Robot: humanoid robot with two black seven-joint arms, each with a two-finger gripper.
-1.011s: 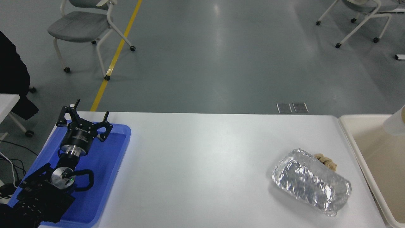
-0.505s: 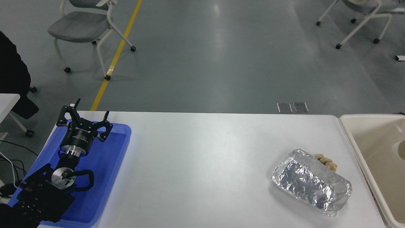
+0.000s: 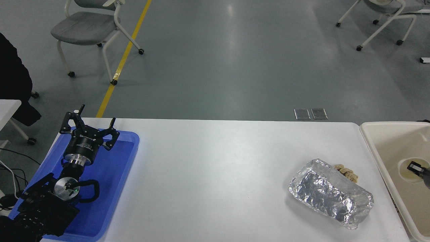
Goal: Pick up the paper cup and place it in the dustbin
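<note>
One gripper (image 3: 416,167) inside paper cup (image 3: 406,166), binned.

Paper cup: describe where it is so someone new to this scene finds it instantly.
Start at the cream-beige dustbin off the white table's right end. Inside it, near the picture's right edge, the paper cup shows as a small round cream-yellow opening with a pale rim, a black tip of the right gripper over it. The only things nearby, out on the table, are the much larger crinkled silver foil package and a tan lump.

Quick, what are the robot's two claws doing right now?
Left claw: open, holding nothing, over the blue tray.
Right claw: over the paper cup in the dustbin; cannot tell.
</note>
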